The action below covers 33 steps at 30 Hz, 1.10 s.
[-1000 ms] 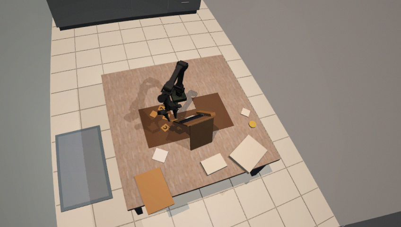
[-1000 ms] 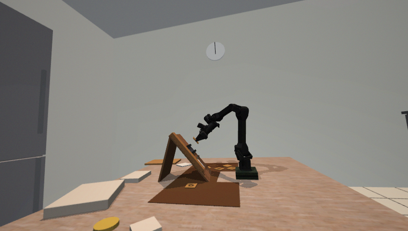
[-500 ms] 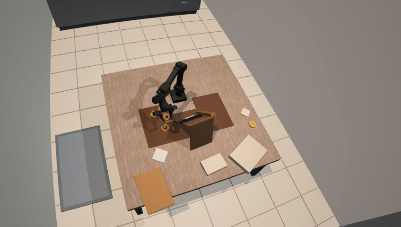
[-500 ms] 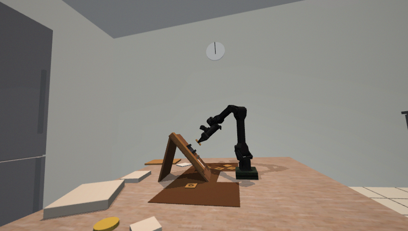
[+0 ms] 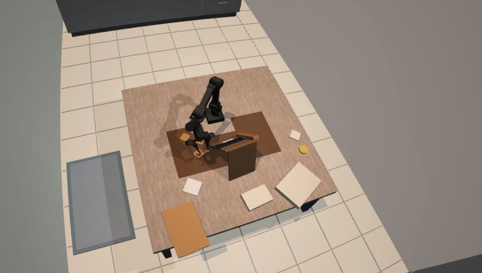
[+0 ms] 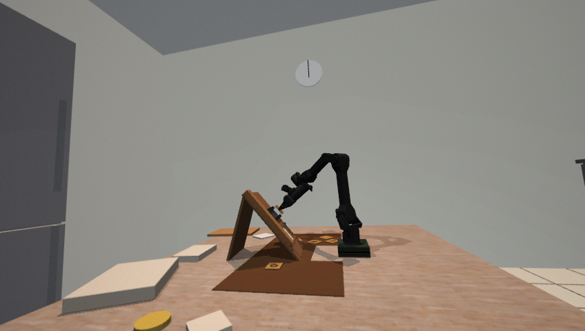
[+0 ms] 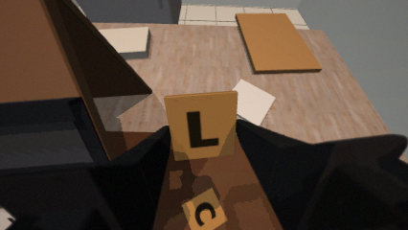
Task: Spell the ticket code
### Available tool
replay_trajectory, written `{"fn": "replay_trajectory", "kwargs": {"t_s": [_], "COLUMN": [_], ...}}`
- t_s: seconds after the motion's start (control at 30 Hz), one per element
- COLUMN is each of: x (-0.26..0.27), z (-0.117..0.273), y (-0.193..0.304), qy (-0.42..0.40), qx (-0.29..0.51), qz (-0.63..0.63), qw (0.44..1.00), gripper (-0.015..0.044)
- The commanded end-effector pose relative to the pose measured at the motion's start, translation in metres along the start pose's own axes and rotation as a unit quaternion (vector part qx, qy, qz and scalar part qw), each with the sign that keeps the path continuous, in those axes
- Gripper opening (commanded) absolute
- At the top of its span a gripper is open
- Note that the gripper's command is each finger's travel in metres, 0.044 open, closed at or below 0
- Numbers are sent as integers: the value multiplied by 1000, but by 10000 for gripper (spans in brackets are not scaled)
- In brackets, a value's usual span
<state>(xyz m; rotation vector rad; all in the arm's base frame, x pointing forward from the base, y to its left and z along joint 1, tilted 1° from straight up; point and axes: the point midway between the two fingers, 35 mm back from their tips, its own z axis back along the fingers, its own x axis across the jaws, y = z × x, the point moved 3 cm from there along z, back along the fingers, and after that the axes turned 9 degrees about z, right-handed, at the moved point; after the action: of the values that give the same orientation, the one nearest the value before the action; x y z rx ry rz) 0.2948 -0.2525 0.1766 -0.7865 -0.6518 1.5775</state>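
My gripper [image 5: 203, 151] [image 6: 281, 209] [image 7: 203, 126] is shut on the upright L tile [image 7: 203, 126], off the left end of the board's letter rail. The sloped board [image 6: 259, 209] [image 7: 34, 53] carries the dark rail [image 5: 233, 143] [image 7: 43, 136], which lies to the left of the tile in the wrist view. The C tile [image 7: 205, 211] lies on the brown mat [image 5: 262, 129] [image 6: 287, 283] below. Other loose tiles [image 5: 185, 136] [image 6: 330, 241] lie near the arm. One lettered tile [image 6: 273, 266] lies beyond the board's other end. The ticket's code is not readable.
An orange slab [image 5: 186, 229] [image 7: 283, 43] overhangs the counter edge. A white square [image 5: 192, 186] [image 7: 255, 102] lies nearer the mat. Two pale blocks [image 5: 257, 197] [image 5: 298, 184] stand behind the board. A yellow disc [image 5: 303, 149] [image 6: 152, 321] and a small white piece [image 5: 294, 135] lie at the right.
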Motion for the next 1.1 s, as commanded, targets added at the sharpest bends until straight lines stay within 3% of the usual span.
{"fn": "replay_trajectory", "kwargs": {"t_s": [0.0, 1.07], "x": [0, 13], "z": [-1, 0], "y": [1, 0], "qy": [1, 0], "qx": [2, 2], "qz": [-4, -4], "qw": [1000, 1000], "gripper": [0, 0]}}
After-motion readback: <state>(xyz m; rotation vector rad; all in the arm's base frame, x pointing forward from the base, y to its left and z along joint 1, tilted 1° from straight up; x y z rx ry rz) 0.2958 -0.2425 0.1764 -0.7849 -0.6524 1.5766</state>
